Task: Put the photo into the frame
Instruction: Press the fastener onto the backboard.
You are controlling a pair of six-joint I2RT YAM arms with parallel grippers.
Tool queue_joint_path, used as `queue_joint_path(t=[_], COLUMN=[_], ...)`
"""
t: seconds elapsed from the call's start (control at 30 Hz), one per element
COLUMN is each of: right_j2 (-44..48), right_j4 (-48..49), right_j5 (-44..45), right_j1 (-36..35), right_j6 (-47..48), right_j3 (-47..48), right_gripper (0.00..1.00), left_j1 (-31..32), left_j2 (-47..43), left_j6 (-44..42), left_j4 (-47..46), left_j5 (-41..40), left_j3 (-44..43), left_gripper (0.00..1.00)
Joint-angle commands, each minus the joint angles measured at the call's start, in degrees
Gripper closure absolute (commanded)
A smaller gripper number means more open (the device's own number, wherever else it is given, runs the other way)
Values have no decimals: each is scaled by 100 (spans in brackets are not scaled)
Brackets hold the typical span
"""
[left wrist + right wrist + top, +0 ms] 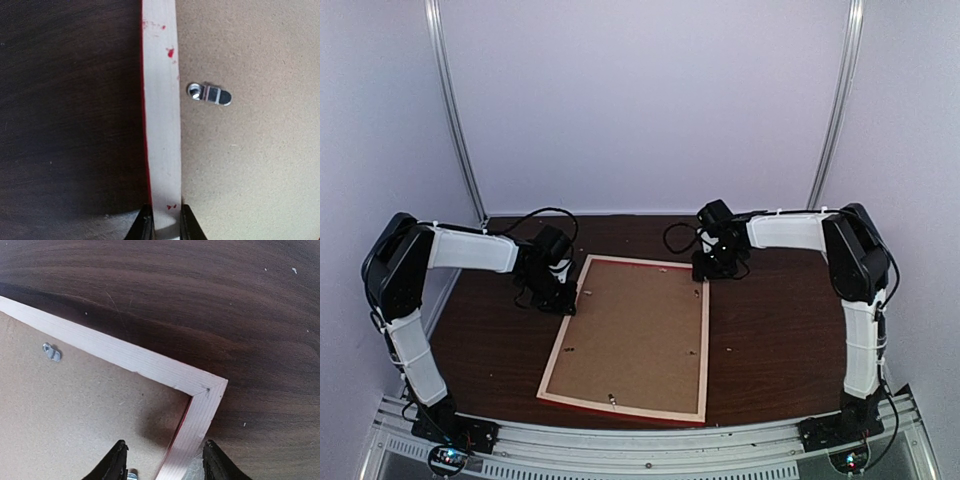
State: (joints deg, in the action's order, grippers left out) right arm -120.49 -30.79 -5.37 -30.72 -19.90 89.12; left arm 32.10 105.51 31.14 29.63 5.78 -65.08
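Note:
The frame (563, 335) lies face down in the middle of the table, pale bare wood up, with red showing at its near edge. A brown backing board (635, 335) fills it. The photo is hidden. My left gripper (565, 300) is partway along the left rail. In the left wrist view its jaws press both sides of that rail (161, 110), so the left gripper (165, 212) is shut on it. My right gripper (712, 272) hovers at the far right corner. In the right wrist view it (164, 446) stands open, straddling the right rail (197, 430) with a gap on each side.
Small metal turn clips (210, 93) (51, 352) sit on the backing board near the rails. Dark wooden tabletop (780, 340) surrounds the frame. White walls stand close on three sides, with aluminium rails along the near edge.

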Motion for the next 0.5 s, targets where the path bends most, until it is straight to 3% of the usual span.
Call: queue_joint_path(t=[0.0, 0.47], right_j2=[154, 529], right_j4=[-80, -70], right_j5=[114, -455], right_j1=[20, -44], right_j6=[-31, -31], right_j3=[-117, -774], right_gripper=[48, 40], left_j1=[138, 183], left_j2=[-41, -117], left_j6=[142, 178], left_j4=[113, 114], left_j5=[86, 22], left_j3=[188, 180], left_gripper=[84, 83])
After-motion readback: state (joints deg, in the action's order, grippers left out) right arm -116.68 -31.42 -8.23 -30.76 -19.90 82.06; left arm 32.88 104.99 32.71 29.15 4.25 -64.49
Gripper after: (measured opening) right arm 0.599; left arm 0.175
